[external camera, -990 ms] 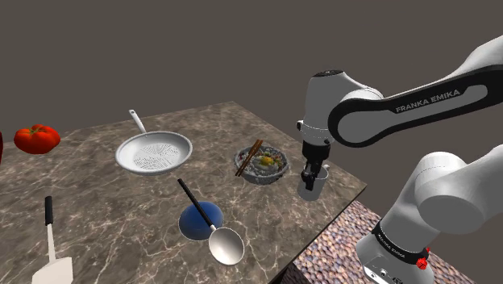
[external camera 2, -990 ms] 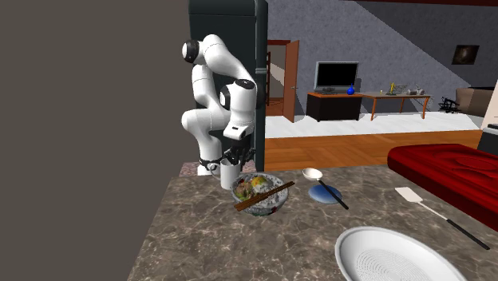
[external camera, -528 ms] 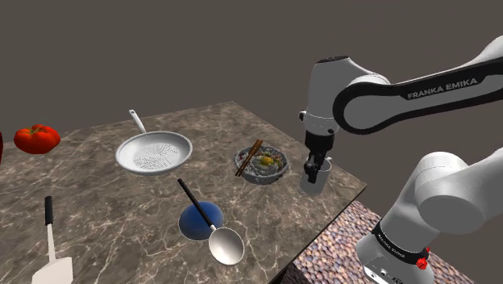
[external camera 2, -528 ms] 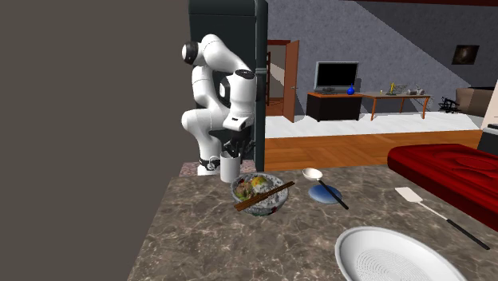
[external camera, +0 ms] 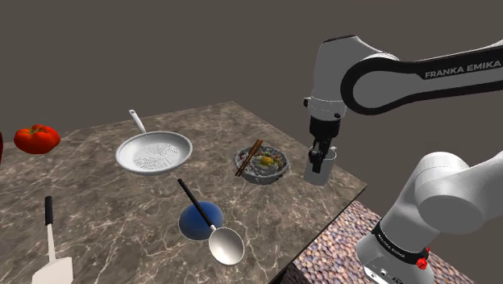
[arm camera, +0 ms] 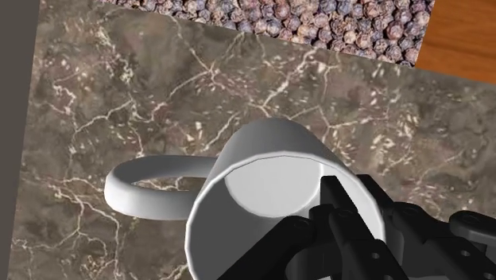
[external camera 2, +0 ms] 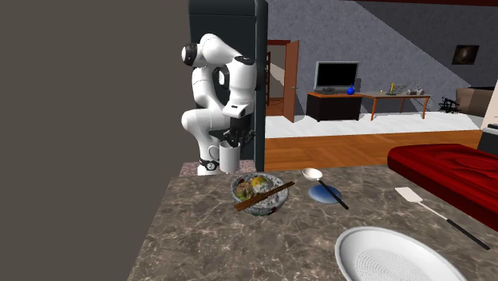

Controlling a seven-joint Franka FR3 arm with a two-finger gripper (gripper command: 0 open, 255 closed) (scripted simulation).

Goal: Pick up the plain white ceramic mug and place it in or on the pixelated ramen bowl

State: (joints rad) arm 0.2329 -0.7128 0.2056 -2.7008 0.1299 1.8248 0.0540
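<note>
At the counter's corner nearest the stand, we see the white mug (external camera: 319, 167) hanging from the black gripper (external camera: 320, 152), just beside the ramen bowl (external camera: 260, 164) but not touching it. We judge the mug's base to be slightly clear of the marble counter (external camera: 121, 202), though the gap is hard to read. In the wrist view the fingers are clamped on the mug's wall at the rim, one inside the mouth and one outside. That leaves the handle (arm camera: 151, 187) sticking out free on the side away from the fingers. A rim pinch like this suits us: the mug stays upright, and its underside is free to go down onto the bowl.

The bowl sits well in from the edge, with chopsticks (external camera: 248, 157) slanting across its rim. We think these will have to be cleared or avoided when the mug goes down.

As for the arm, its forearm comes in almost level from the shoulder view's right. The wrist then turns so that the hand points straight down over the mug. From the second exterior view we see the arm folded tall above its stand, the gripper (external camera 2: 231, 143) hanging down with the mug (external camera 2: 230, 159) just behind the bowl (external camera 2: 259, 194).
</note>
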